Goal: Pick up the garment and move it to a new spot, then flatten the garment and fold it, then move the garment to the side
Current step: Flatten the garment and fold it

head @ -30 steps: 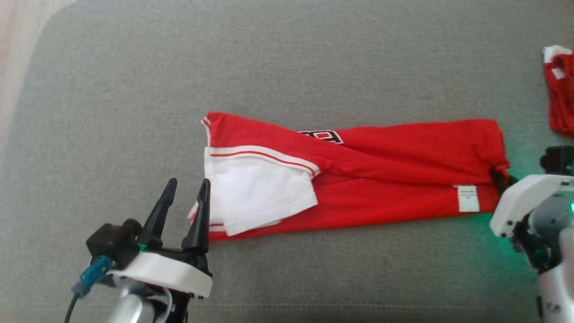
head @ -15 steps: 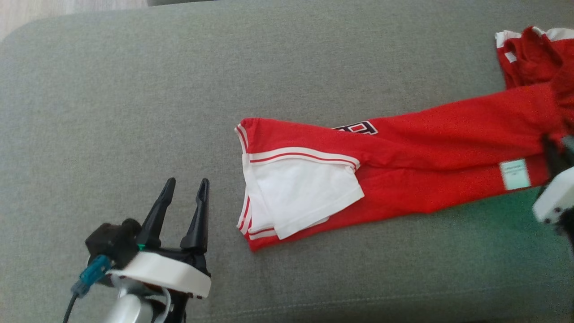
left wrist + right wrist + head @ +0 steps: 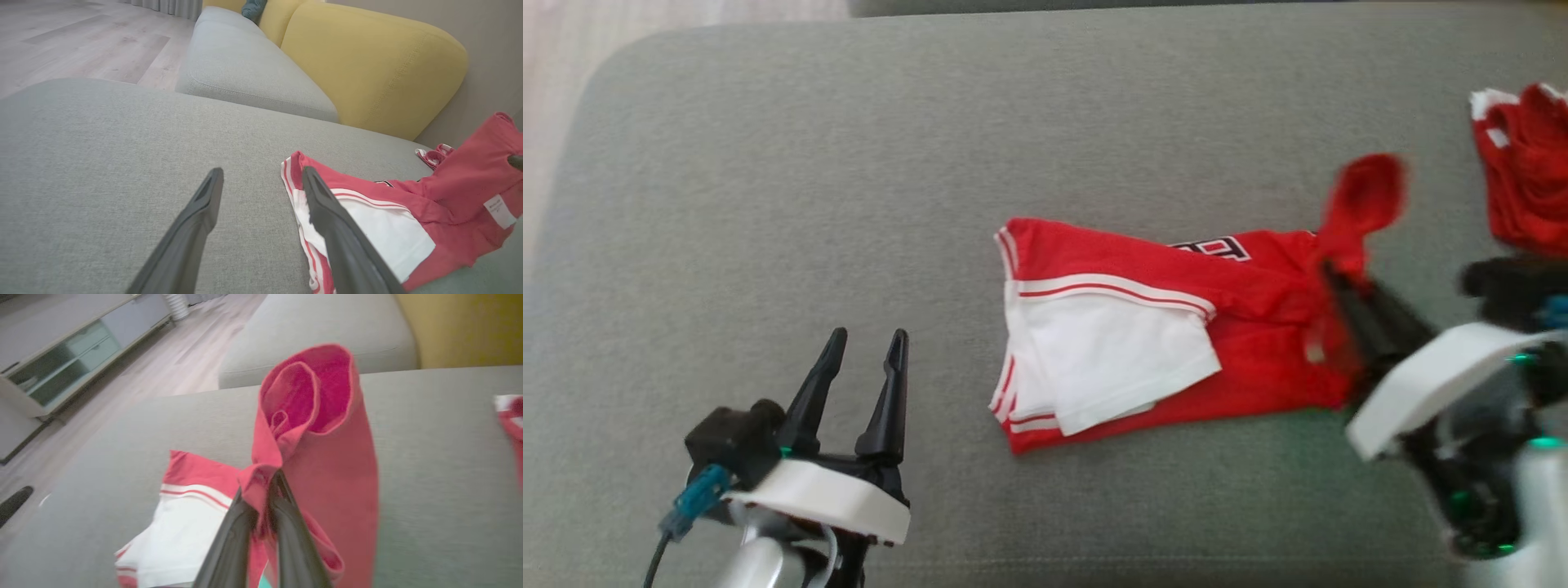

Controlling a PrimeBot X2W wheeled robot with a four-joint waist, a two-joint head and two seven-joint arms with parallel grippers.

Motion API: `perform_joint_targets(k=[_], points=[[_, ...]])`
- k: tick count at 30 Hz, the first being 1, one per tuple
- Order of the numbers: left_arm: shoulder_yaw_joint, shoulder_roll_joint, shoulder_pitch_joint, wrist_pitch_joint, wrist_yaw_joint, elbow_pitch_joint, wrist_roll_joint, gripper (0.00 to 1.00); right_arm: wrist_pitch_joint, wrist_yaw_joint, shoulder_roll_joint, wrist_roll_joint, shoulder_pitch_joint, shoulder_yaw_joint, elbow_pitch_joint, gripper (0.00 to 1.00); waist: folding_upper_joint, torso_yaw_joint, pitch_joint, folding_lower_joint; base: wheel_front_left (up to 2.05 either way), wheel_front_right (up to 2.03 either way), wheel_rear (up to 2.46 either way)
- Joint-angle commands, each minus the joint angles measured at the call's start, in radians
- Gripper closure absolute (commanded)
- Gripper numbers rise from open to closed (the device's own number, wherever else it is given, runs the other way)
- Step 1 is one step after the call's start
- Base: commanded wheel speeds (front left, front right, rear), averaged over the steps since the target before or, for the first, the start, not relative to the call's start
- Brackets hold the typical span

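Observation:
The garment (image 3: 1176, 327) is a red top with white sleeves and striped trim, lying on the grey cushion (image 3: 931, 163). My right gripper (image 3: 1331, 273) is shut on its right end, which is lifted off the cushion and curls upward (image 3: 310, 416). In the right wrist view the dark fingers (image 3: 245, 522) pinch a bunched red fold. The white-sleeved left part (image 3: 367, 228) stays flat on the cushion. My left gripper (image 3: 866, 339) stands open over bare cushion, to the left of the garment and apart from it.
A second red and white garment (image 3: 1527, 171) lies bunched at the cushion's right edge. Yellow sofa backrests (image 3: 367, 69) stand behind another grey seat cushion (image 3: 245, 69). Wooden floor (image 3: 81, 36) and a low cabinet (image 3: 61, 351) lie beyond the cushion.
My right gripper has lifted the garment's right end and carried it leftward over the rest, so the long strip now looks shorter. The head camera has shifted. The left gripper stays put.

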Motion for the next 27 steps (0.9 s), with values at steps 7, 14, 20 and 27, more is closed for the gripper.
perform_joint_targets(k=[7,14,20,27], points=[[0.026,0.005,-0.052,-0.014,-0.008,-0.018,-0.003,0.00,-0.027,0.007,0.073,0.073,-0.045,0.210,0.020,1.00,0.0000,0.077,-0.006,0.0000,0.00,0.00,0.00],[0.019,-0.003,-0.058,-0.016,-0.009,-0.014,-0.004,0.00,-0.121,0.007,0.110,0.118,-0.117,0.293,0.199,1.00,0.0000,0.131,0.001,0.0000,0.00,0.00,0.00],[0.016,-0.011,-0.061,-0.020,-0.012,-0.007,-0.005,0.00,-0.193,0.007,0.113,0.185,-0.185,0.351,0.338,1.00,0.0000,0.157,0.007,0.0000,0.00,0.00,0.00],[0.018,-0.016,-0.065,-0.023,-0.013,0.001,-0.007,0.00,-0.253,0.007,0.113,0.242,-0.238,0.419,0.457,0.85,0.0000,0.163,0.008,0.0000,0.00,0.00,0.00]])
